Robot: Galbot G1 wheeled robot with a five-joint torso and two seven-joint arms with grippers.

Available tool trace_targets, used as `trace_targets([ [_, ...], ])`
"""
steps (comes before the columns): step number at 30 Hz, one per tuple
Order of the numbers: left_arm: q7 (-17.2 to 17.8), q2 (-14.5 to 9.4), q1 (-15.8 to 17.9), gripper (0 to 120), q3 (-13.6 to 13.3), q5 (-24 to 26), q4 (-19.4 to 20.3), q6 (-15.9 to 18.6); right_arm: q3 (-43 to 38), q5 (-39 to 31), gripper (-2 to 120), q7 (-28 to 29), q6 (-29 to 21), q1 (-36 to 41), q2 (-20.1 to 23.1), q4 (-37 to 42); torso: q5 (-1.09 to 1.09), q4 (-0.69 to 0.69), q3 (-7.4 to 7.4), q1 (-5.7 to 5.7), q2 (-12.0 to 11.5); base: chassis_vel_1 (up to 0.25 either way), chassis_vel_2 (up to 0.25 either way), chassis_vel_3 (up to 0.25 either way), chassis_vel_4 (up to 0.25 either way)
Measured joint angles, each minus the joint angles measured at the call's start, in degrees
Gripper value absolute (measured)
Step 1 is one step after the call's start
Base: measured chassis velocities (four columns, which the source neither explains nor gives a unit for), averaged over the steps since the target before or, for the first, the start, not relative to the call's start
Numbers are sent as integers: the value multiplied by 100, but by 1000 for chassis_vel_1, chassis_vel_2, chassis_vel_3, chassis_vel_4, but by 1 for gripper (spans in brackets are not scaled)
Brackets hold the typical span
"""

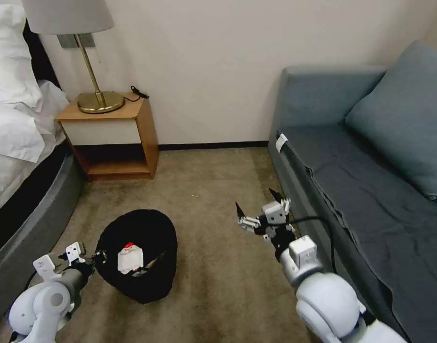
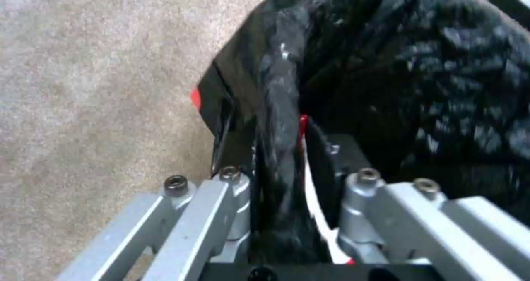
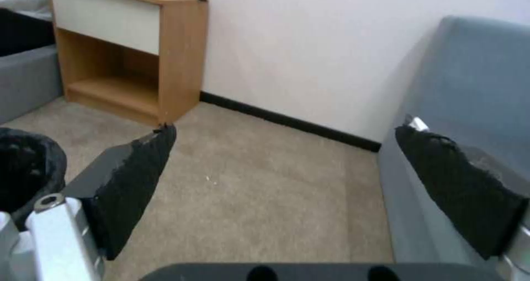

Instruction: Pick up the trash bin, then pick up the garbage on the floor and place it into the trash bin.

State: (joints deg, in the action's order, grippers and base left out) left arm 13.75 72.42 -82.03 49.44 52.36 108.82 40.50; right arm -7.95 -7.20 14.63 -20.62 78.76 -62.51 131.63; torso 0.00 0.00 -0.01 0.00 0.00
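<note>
Room: beige carpet [image 1: 213, 190] runs to a pale wall with a dark skirting board; a bed with white bedding [image 1: 14, 114] lies on the left, a grey-blue sofa [image 1: 366, 181] on the right.
Far left corner: a wooden nightstand [image 1: 116, 138] stands against the wall, with a brass lamp [image 1: 92, 71] on its top.
Trash bin: the black trash bin [image 1: 137, 255] with its black liner sits near the left of the scene, tipped so that its mouth faces up toward the head camera; whether its base touches the carpet cannot be told.
Garbage: a red-and-white crumpled wrapper [image 1: 130, 257] lies inside the bin, near the middle of its opening.
Left gripper: the left gripper [image 1: 100, 256] is at the bin's left rim, its jaws clamped on that rim. In the left wrist view the lined edge [image 2: 279, 148] runs between the two fingers [image 2: 323, 165], one inside the bin and one outside, with a sliver of red and white showing beside the inner one.
Right gripper: the right gripper [image 1: 261, 209] hovers above bare carpet, to the right of the bin and just beside the sofa's front edge, jaws wide apart with nothing between them. Its black pads [image 3: 138, 181] frame the carpet and the far wall in the right wrist view.
</note>
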Motion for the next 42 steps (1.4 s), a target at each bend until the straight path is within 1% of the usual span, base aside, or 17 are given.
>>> trace_targets([
  [5,-262,52,-71,43,1,-215,5,-120,-219,184,100,-130,140,367,-248,116,0,-1,0,0,0,0,0,0,0],
  [8,-717,101,-207,57,52,-578,85,-336,-442,318,100,-221,227,649,-495,239,-1,0,0,0,0,0,0,0,0],
  [9,-717,101,-207,57,52,-578,85,-336,-442,318,100,-221,227,649,-495,239,-1,0,0,0,0,0,0,0,0],
  [14,-1257,211,-407,74,162,-1133,288,-872,-597,474,100,-298,320,930,-711,338,0,0,0,0,-1,0,0,0,0],
  [17,-1716,343,-598,88,247,-1514,446,-1562,-689,601,100,-374,403,1159,-970,395,0,-1,0,0,-1,0,0,0,0],
  [19,-1779,373,-637,91,262,-1581,476,-1693,-708,619,100,-383,413,1186,-1011,403,0,-1,0,0,0,0,0,0,0],
  [21,-2054,492,-795,98,314,-1899,555,-2145,-776,676,100,-406,441,1267,-1154,427,0,-1,0,0,-1,0,0,0,0],
  [23,-2283,568,-939,100,356,-2259,614,-2617,-827,721,100,-414,453,1349,-1236,456,1,0,0,0,0,0,0,0,0],
  [27,-2516,660,-1110,100,377,-2629,672,-3227,-896,853,100,-427,502,1499,-1355,477,-1,0,0,0,-1,0,0,0,0],
  [28,-2563,694,-1164,100,379,-2702,700,-3459,-922,919,100,-449,550,1561,-1411,478,1,0,0,0,-1,0,0,0,0],
  [29,-2563,694,-1164,100,379,-2702,700,-3459,-922,919,100,-449,550,1561,-1411,478,1,0,0,0,-1,0,0,0,0],
  [32,-2708,839,-1369,100,329,-2808,820,-4187,-983,1184,100,-509,694,1765,-1593,482,0,0,0,0,0,0,0,0,0],
  [33,-2708,839,-1369,100,329,-2808,820,-4187,-983,1184,100,-509,694,1765,-1593,482,0,0,0,0,0,0,0,0,0],
  [35,-2753,985,-1584,100,178,-2701,1016,-4621,-990,1411,100,-520,772,1946,-1759,485,0,-1,0,0,-1,0,0,0,0],
  [37,-2751,1008,-1633,100,141,-2713,1057,-4669,-991,1464,100,-521,783,1973,-1795,485,0,-1,0,0,-1,0,0,0,0],
  [39,-2504,1184,-1914,100,-106,-2940,1389,-4837,-970,1716,100,-520,850,2084,-1998,424,0,0,0,0,0,0,0,0,0],
  [42,-2268,1251,-1975,100,-217,-3054,1566,-4770,-990,1902,100,-521,915,2123,-2131,365,0,0,0,0,0,0,0,0,0],
])
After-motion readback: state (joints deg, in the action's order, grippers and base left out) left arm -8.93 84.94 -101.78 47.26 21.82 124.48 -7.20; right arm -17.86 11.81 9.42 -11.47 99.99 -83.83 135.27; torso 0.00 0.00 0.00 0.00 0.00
